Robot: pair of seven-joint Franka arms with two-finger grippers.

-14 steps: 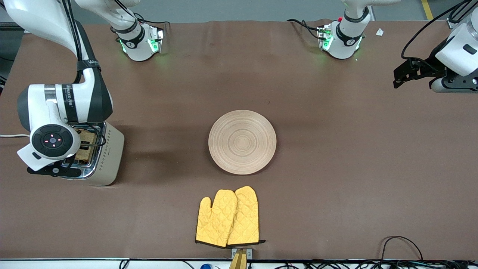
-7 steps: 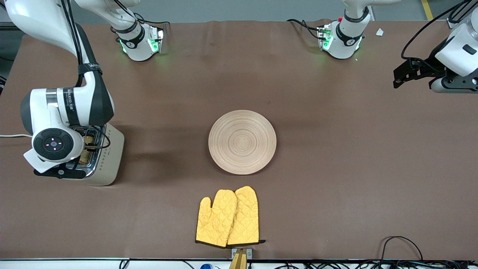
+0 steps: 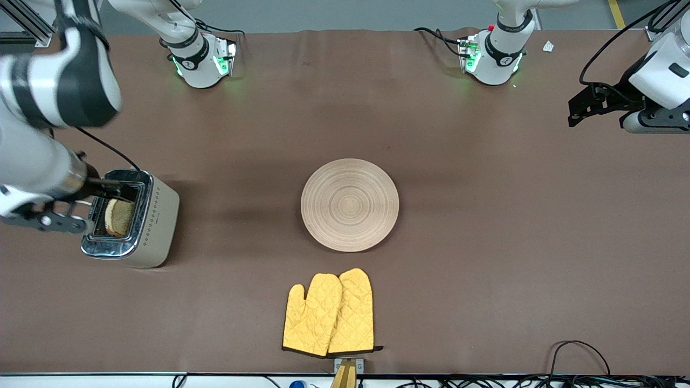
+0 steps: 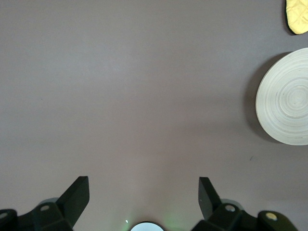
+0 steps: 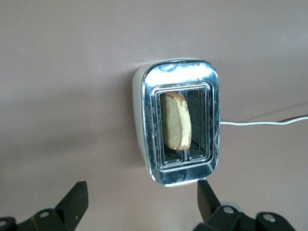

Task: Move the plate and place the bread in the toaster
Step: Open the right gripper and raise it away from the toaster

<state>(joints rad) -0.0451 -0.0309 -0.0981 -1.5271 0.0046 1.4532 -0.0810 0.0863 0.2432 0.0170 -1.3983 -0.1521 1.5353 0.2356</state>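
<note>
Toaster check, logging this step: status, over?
Right gripper open, empty, above toaster. Bread in a slot, leaning. Left gripper open, waiting over bare table. Plate mid-table, nothing in the way.

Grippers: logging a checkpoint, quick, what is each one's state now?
Left gripper: open, empty, over bare table.
Right gripper: open, empty, above the chrome-topped cream toaster holding the brown bread slice.
</note>
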